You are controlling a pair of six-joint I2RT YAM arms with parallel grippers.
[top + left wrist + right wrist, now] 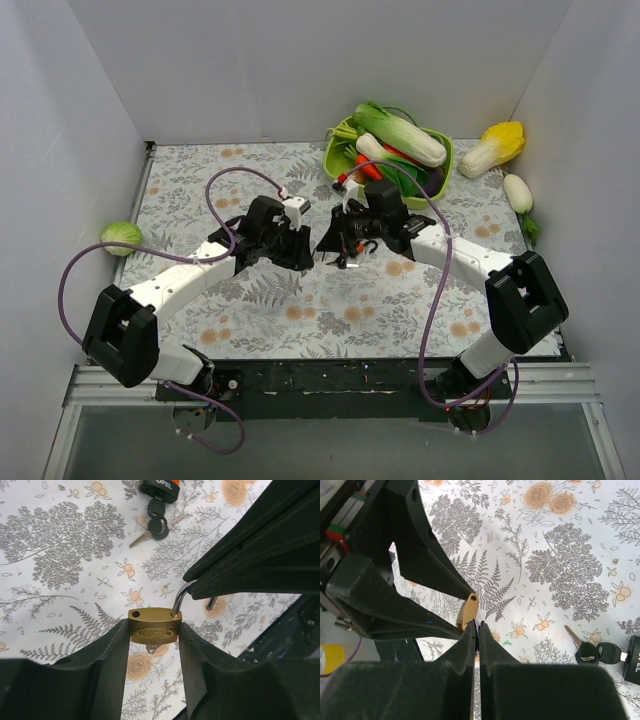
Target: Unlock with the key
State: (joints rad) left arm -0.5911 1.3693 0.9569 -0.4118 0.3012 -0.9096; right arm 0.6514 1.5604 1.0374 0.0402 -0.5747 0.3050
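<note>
Operator: Key (159, 526) first. Where is it lying?

Observer: It is lying flat on the flowered cloth (65, 580), in a small bunch right against the black-and-orange padlock (155, 486). That is ahead of the left gripper (154, 622) and well apart from its fingertips. Neither gripper is holding it.

Operator: What are the fingers doing?

Observer: The left gripper is squeezing the brass padlock (155, 632) by its sides. The right gripper (476, 625) is pinching the shackle (181, 596), fingers nearly together.

Operator: Which way is the blade running?

Observer: I am judging it as slanting across the left gripper's line of reach. From the right wrist the key is sitting low and off to the side. I am not able to tell which arm is nearer.
</note>
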